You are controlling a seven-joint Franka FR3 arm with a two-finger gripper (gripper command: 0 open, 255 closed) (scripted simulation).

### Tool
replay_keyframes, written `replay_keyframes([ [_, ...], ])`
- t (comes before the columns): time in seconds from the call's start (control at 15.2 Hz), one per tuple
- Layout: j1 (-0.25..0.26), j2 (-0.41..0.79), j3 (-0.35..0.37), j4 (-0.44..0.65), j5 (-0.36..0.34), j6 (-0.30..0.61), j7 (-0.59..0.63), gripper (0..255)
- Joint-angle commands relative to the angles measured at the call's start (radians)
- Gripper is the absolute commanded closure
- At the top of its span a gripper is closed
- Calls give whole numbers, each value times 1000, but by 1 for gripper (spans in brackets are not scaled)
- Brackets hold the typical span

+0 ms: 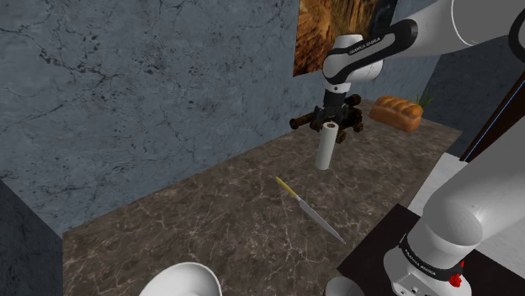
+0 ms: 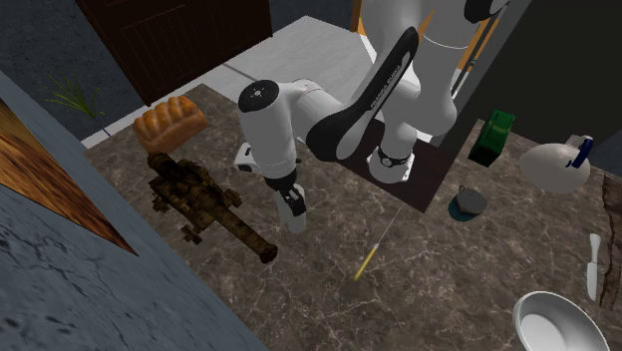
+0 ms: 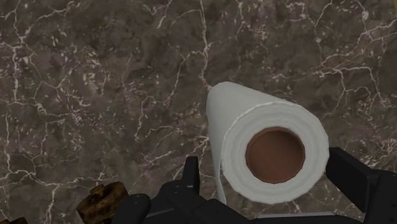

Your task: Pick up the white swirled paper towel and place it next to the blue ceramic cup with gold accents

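Note:
The white paper towel roll [image 1: 326, 146] stands upright on the dark marble counter [image 1: 210, 219], its top between the open fingers of my black gripper [image 1: 333, 119]. In the wrist view I look down the roll [image 3: 273, 149] into its brown core, and a finger [image 3: 191, 178] stands on each side of it; my gripper [image 3: 267, 168] is open around it. In the second exterior view the gripper [image 2: 291, 209] points down beside a brown cannon model [image 2: 204, 204]. A dark blue-green round cup [image 2: 466, 204] stands near the stand, well away from the gripper.
A yellow-handled knife [image 1: 307, 208] lies mid-counter. A bread loaf [image 1: 397, 112] sits at the far end. A white bowl [image 2: 558, 324], a small white knife [image 2: 593, 264], a green box [image 2: 492, 138] and a white rounded vessel [image 2: 553, 165] lie beyond the cup. A stone wall [image 1: 151, 92] borders the counter.

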Motion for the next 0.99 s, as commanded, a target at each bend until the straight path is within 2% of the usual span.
replay_keyframes([
  [0.0,0,2,-1,-4,0,6,-1,0],
  [0.33,0,2,-1,-4,0,6,-1,0],
  [0.4,0,2,-1,-4,0,6,-1,255],
  [0.92,0,2,-1,-4,0,6,-1,255],
])
